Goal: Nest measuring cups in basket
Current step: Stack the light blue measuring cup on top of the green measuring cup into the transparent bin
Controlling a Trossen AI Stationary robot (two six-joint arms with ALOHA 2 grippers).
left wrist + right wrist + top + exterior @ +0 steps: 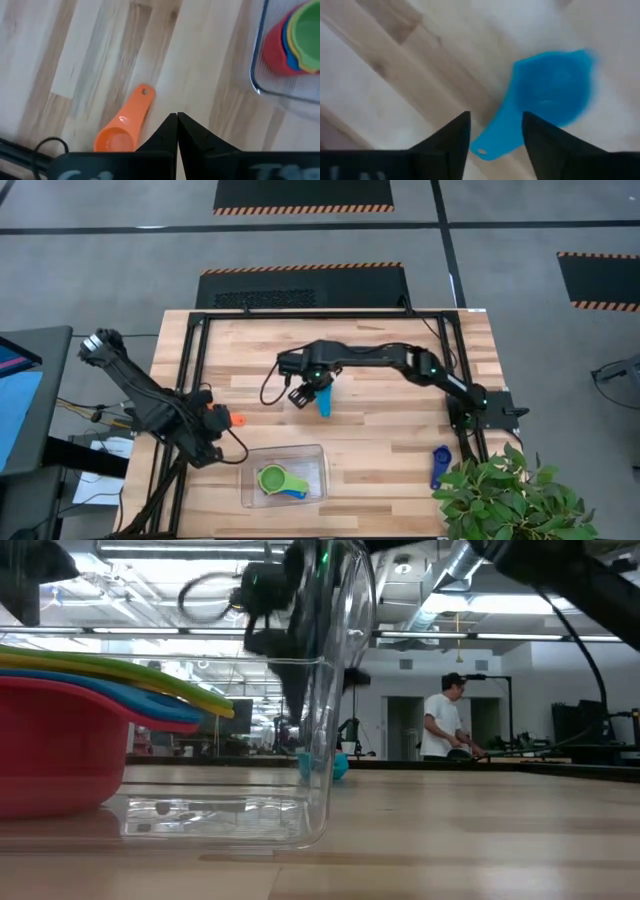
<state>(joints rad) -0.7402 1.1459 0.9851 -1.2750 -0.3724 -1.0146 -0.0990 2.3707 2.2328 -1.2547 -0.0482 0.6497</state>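
Near mid-surface, the right hand [315, 395] stood with fingers parted astride the handle of a light blue plastic measuring cup [324, 403], not gripping; the left hand [222, 419] sat closed and empty beside a small orange plastic cup [236, 420], left of the clear plastic basket [316, 454].

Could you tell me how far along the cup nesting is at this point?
Done: a nested stack, red at the bottom and green on top, sits in the basket. In hand: the right gripper, jaws open, hovers over the light blue cup lying mid-table. Left: that cup, the orange cup by the shut left gripper, and the dark blue cup near the plant.
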